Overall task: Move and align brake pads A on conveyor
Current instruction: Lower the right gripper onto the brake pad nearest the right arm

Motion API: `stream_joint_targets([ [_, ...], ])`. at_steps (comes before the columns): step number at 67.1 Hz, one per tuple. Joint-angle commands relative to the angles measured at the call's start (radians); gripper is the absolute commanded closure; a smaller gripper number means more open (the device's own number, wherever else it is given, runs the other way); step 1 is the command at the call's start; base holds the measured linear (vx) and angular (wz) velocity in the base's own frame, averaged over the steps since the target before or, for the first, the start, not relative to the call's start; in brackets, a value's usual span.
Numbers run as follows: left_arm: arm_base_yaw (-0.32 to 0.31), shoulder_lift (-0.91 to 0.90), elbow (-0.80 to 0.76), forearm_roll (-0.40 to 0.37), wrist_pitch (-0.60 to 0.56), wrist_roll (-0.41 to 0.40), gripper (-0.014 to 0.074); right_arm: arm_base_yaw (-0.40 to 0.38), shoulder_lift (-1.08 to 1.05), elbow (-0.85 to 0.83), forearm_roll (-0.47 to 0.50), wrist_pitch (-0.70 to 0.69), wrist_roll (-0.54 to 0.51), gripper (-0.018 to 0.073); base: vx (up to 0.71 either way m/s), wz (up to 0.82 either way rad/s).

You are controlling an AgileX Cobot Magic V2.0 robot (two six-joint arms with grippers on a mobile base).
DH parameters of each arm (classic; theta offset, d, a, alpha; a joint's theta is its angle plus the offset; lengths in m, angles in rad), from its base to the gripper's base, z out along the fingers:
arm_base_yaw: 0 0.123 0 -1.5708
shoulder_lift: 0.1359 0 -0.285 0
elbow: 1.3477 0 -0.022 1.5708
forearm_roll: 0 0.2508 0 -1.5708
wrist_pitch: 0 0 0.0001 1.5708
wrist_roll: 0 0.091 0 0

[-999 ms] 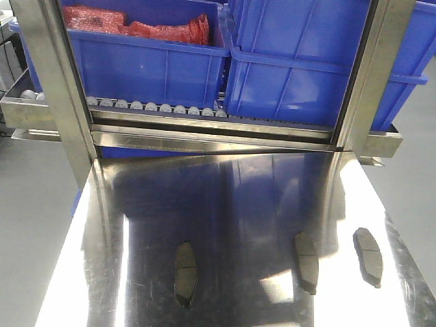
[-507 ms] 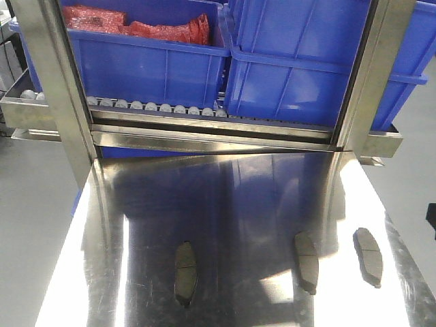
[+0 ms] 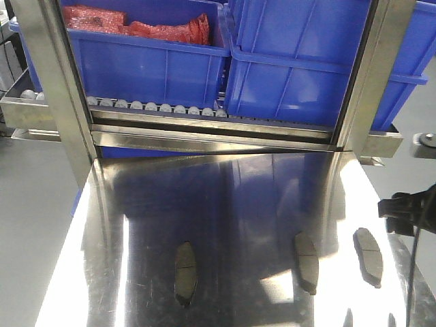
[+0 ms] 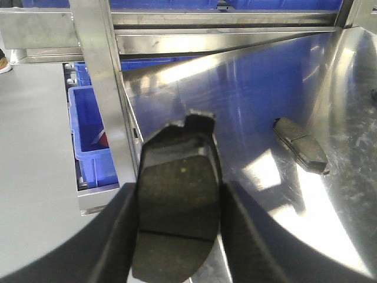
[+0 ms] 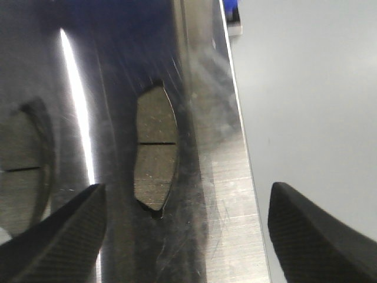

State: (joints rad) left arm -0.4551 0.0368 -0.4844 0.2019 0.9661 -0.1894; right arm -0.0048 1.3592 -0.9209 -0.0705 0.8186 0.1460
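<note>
One brake pad is clamped between the fingers of the left hand, clear of the steel desk, on which three more brake pads are laid flat; the rightmost pad is framed beneath the right hand, whose fingers are spread wide. Picking up is judged to be in hand: the right hand must be lowered astride that pad and closed, then both carried to the conveyor, which is not shown.

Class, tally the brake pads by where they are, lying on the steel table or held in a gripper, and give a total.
Brake pads lying on the steel table: 3
Brake pad held in the left gripper: 1
Total: 4
</note>
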Motion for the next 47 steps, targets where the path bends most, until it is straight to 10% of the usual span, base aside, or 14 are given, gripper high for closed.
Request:
stream_joint_targets([
  [1,0.000,0.014,-0.025,0.012,-0.087,-0.003,0.0603,-0.004,0.060,-0.074,-0.011,0.024,-0.012,0.0025,0.00,0.00],
  [47,0.000,0.014,-0.025,0.012,-0.087,-0.003,0.0603,0.054,0.321,-0.196,-0.006,0.037,-0.044,0.0025,0.00,0.00],
])
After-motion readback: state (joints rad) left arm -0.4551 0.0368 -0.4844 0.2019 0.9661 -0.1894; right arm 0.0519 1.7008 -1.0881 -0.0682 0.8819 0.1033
